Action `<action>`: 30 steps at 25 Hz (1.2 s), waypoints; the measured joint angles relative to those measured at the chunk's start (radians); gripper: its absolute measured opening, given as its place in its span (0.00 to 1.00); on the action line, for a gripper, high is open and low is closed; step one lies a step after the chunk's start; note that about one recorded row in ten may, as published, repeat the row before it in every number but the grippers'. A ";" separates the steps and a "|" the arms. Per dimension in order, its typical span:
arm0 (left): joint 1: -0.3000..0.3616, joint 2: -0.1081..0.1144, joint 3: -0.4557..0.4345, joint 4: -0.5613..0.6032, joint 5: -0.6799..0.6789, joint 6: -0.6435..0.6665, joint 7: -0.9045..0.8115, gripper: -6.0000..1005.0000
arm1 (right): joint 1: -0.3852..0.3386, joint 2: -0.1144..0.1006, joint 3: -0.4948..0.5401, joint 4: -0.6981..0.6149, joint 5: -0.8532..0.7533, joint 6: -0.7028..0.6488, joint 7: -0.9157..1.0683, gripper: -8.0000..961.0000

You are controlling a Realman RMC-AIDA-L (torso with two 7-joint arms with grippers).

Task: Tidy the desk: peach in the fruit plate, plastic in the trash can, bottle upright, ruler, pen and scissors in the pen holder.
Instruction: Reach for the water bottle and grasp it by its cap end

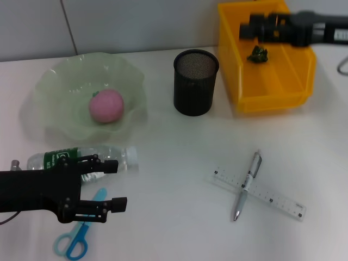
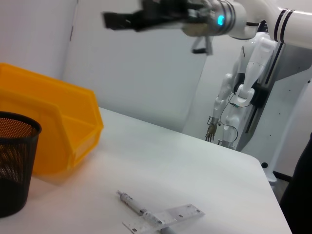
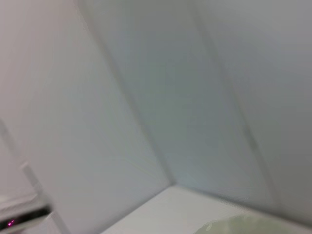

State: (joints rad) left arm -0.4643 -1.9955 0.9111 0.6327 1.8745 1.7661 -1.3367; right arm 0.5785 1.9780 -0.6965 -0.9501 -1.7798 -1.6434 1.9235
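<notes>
While the right gripper (image 1: pixel 247 30) is hovering over the yellow bin (image 1: pixel 272 92), its finger state unclear, the left gripper's (image 1: pixel 114 185) spread fingers are flanking nothing, the toppled bottle (image 1: pixel 81 157) lying lengthwise just behind them

The head camera is looking steeply down over the table (image 1: pixel 179 157); the left wrist camera is sharing the pen holder (image 1: pixel 196 82).

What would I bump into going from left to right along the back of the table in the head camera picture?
Green fruit plate with the pink peach in it → black mesh pen holder → yellow trash can with the green plastic inside, and the right tool above it.
</notes>
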 joint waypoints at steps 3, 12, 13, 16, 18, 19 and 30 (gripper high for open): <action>-0.002 0.000 0.000 0.001 0.000 0.001 -0.007 0.86 | -0.017 -0.001 0.006 0.005 -0.029 -0.101 -0.048 0.79; -0.021 0.005 -0.002 0.002 0.001 -0.009 -0.022 0.86 | -0.060 0.007 0.002 0.039 -0.165 -0.244 -0.193 0.79; -0.023 0.007 -0.002 0.002 0.003 -0.010 -0.026 0.85 | -0.061 0.007 -0.001 0.046 -0.182 -0.252 -0.208 0.79; -0.033 0.008 -0.002 0.002 0.005 -0.015 -0.033 0.85 | -0.061 0.007 -0.007 0.073 -0.238 -0.261 -0.245 0.79; -0.042 0.009 -0.002 0.001 0.007 -0.022 -0.038 0.85 | -0.058 0.008 -0.018 0.104 -0.280 -0.262 -0.279 0.79; -0.047 0.009 -0.002 0.001 0.009 -0.025 -0.039 0.85 | -0.056 0.008 -0.024 0.118 -0.296 -0.261 -0.294 0.79; -0.147 0.009 0.008 0.075 0.060 -0.066 -0.143 0.85 | -0.073 0.020 -0.035 0.143 -0.322 -0.205 -0.414 0.79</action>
State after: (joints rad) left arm -0.6117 -1.9869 0.9189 0.7078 1.9346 1.7005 -1.4802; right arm 0.5052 1.9984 -0.7315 -0.8069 -2.1016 -1.8480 1.5094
